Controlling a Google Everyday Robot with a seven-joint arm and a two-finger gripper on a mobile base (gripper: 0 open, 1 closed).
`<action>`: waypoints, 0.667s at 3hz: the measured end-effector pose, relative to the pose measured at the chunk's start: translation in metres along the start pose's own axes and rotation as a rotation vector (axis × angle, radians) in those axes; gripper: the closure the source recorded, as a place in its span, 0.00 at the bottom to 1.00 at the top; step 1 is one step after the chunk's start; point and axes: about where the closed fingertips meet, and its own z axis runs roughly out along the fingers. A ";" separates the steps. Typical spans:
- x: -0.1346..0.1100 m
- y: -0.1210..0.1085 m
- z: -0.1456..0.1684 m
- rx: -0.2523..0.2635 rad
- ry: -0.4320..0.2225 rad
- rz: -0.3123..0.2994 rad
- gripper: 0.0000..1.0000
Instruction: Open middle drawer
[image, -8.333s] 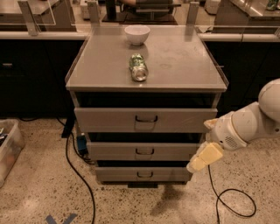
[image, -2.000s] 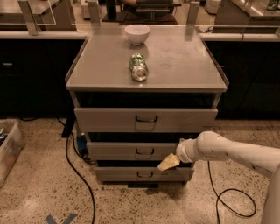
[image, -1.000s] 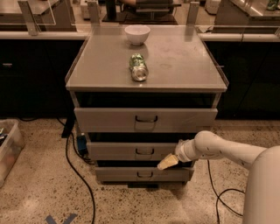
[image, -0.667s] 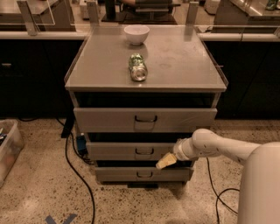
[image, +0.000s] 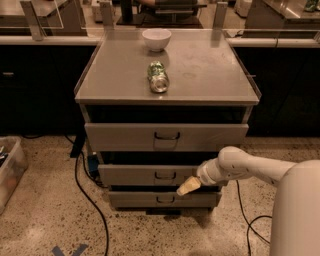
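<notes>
Grey metal middle drawer (image: 130, 175), second of the three, looks rigid and probably not light once it slides. The only real hold is the small dark loop handle (image: 162, 175) at its centre. The gripper (image: 188, 186) sits near it at about 4 o'clock, and I can't tell if it's clenched or released.

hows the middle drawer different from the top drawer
The top drawer has a taller, wider front; the middle drawer is shallower and narrower. The gripper sits at the middle drawer's lower edge, beside its handle; the top drawer's front has nothing at it. Both are grey with a dark loop handle at centre.
</notes>
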 end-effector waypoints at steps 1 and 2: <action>0.003 0.006 0.002 0.006 0.006 -0.013 0.00; 0.003 0.007 0.000 0.009 0.006 -0.017 0.00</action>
